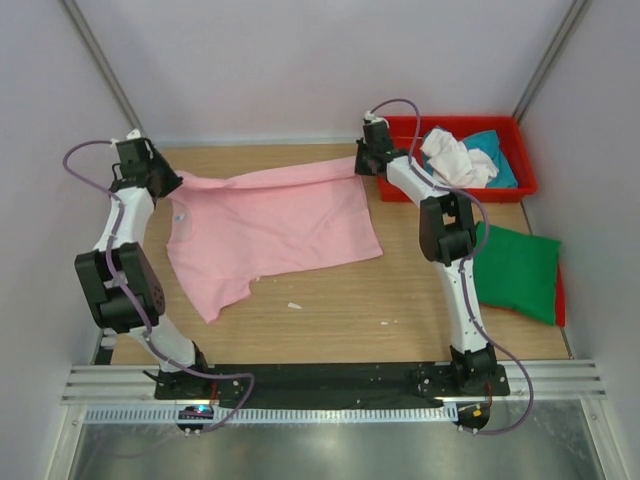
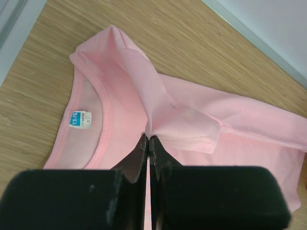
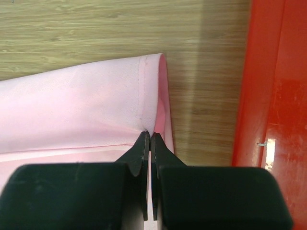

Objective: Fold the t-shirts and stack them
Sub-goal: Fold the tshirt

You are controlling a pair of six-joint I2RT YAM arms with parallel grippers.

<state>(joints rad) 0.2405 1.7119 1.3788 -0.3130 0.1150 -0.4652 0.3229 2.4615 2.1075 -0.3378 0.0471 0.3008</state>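
Observation:
A light pink t-shirt (image 1: 270,225) lies spread on the wooden table, its far edge lifted in a taut fold between both arms. My left gripper (image 1: 176,181) is shut on the pink t-shirt's sleeve end near the collar; the pinched cloth (image 2: 158,120) bunches just past the left gripper (image 2: 149,138). My right gripper (image 1: 362,163) is shut on the hem corner (image 3: 148,91), cloth nipped at the right gripper (image 3: 150,135). A dark green t-shirt (image 1: 515,270) lies folded at the right. White (image 1: 455,160) and teal (image 1: 492,150) t-shirts sit in the red tray (image 1: 400,127).
The red tray's wall (image 3: 268,96) stands just right of my right gripper. White enclosure walls (image 1: 300,60) close in the table at the back and sides. Small white scraps (image 1: 294,305) lie on the wood in front of the pink shirt.

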